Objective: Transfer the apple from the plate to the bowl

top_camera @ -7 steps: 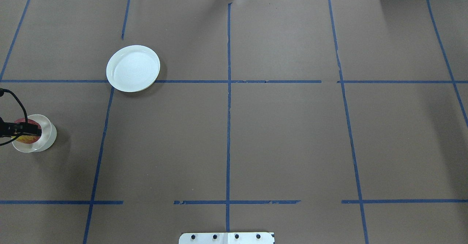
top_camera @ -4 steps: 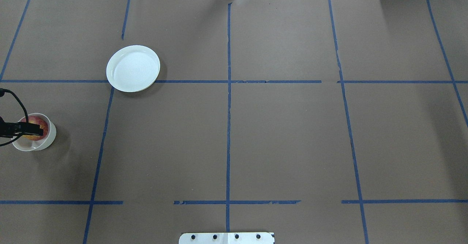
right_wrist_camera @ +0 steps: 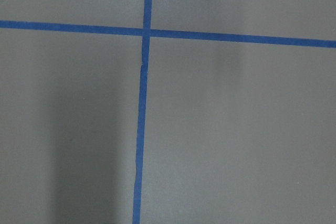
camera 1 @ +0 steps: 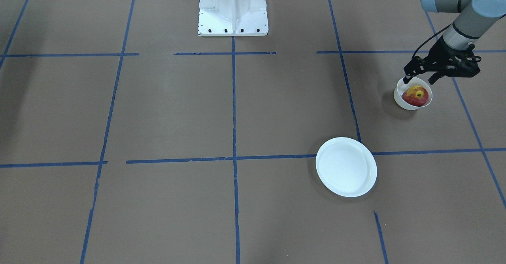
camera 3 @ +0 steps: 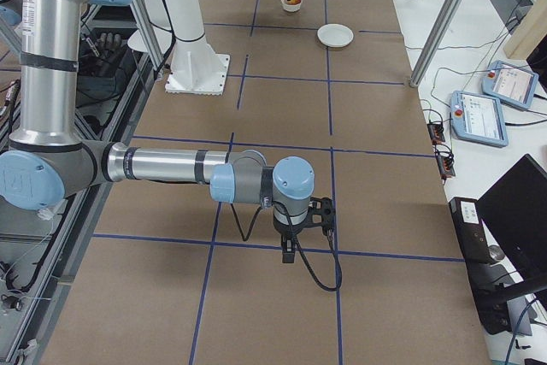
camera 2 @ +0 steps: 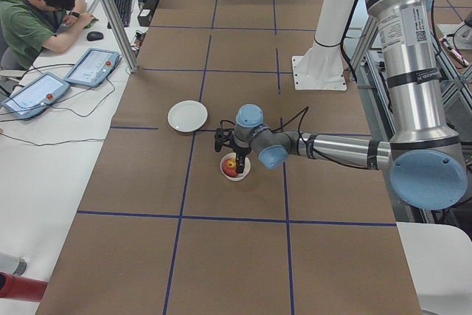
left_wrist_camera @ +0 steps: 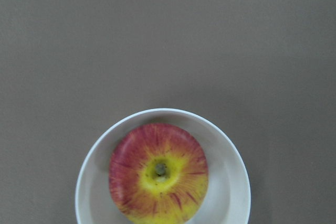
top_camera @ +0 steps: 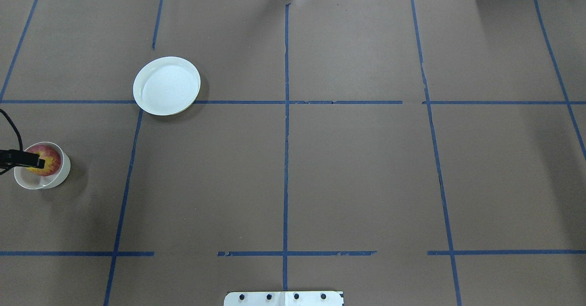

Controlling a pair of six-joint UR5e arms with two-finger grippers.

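The red apple (camera 1: 415, 96) with its yellow stem patch lies in the small cream-white bowl (camera 1: 398, 97). The left wrist view looks straight down on the apple (left_wrist_camera: 157, 174) in the bowl (left_wrist_camera: 231, 187). My left gripper (camera 1: 419, 79) is open and empty, hovering just above the bowl's robot-side rim. In the overhead view one of its fingers (top_camera: 27, 161) reaches over the apple (top_camera: 46, 159) from the left edge. The flat white plate (camera 1: 346, 167) is empty, also in the overhead view (top_camera: 167, 86). My right gripper (camera 3: 291, 250) shows only in the exterior right view; it is empty, but I cannot tell whether it is open or closed.
Brown paper with blue tape lines covers the table. The robot's white base (camera 1: 233, 7) stands at the table's robot side. An operator (camera 2: 37, 12) sits at a side desk with tablets. The right wrist view shows only paper and tape.
My left gripper has drawn back from the bowl toward the overhead view's left edge. The apple stays in the bowl and more of it shows. The plate has not moved.
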